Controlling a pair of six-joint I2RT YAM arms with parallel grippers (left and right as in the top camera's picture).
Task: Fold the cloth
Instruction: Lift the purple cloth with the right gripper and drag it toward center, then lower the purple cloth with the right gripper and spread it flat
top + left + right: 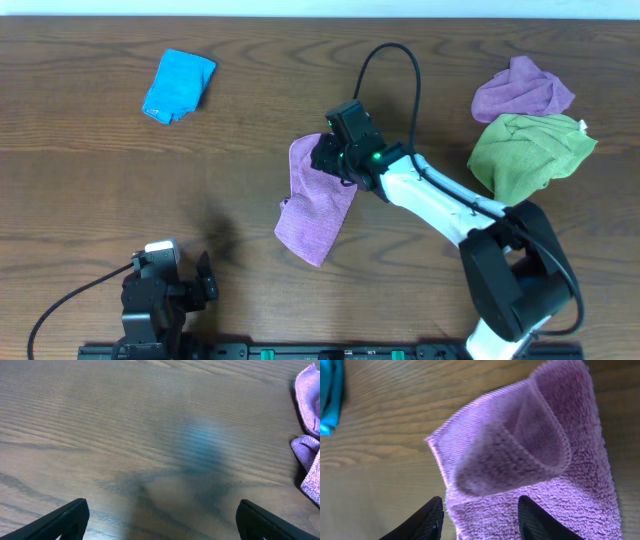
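Note:
A light purple cloth (315, 215) lies on the wooden table near the middle, long and narrow, with one end doubled over into a loose fold (520, 445). My right gripper (325, 155) hovers over its far end, fingers apart (477, 510) with the cloth's edge lying below and between them; it looks open. My left gripper (205, 275) rests near the front left edge, wide open and empty (162, 520). The cloth's edge shows at the right of the left wrist view (310, 435).
A folded blue cloth (178, 85) lies at the back left and shows in the right wrist view's corner (327, 395). A crumpled purple cloth (522, 88) and a green cloth (528, 150) lie at the back right. Bare table (120, 190) lies between.

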